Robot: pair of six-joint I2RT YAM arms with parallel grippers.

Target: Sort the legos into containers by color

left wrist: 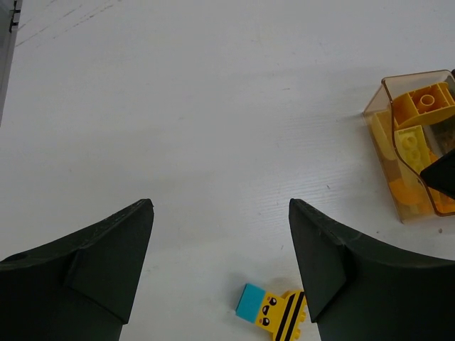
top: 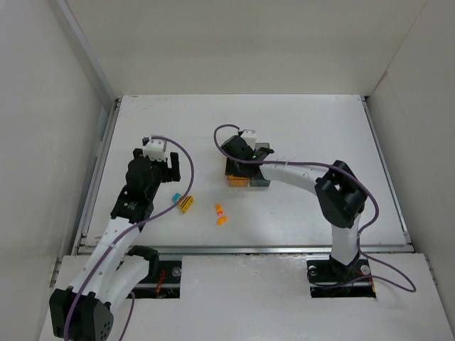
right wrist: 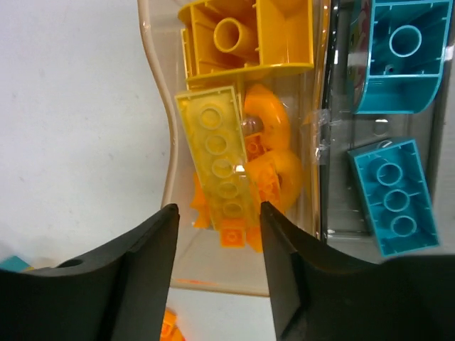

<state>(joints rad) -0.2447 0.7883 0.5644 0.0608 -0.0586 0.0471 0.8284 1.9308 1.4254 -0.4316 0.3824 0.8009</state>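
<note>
- Left gripper point(left wrist: 220, 204) hovers over the table point(left wrist: 213, 106), jaws wide, nothing held
- Striped yellow brick point(left wrist: 283, 317) lies off-centre, base side of the jaws, by the finger on the right of the wrist view, with a teal brick point(left wrist: 249, 300) against its end
- Long axis seems to run across the gap, though the frame edge cuts it
- Left arm is nearer
- Right gripper point(right wrist: 218, 207) is parted and empty above the amber bin point(right wrist: 168, 167)

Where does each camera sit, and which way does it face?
Top external: above, behind the bases, looking down at the table; left gripper and right gripper show.
Left wrist: angled down at the striped brick, between its fingers.
Right wrist: angled down into amber bin and grey bin, between its fingers.
All share the amber bin.
</note>
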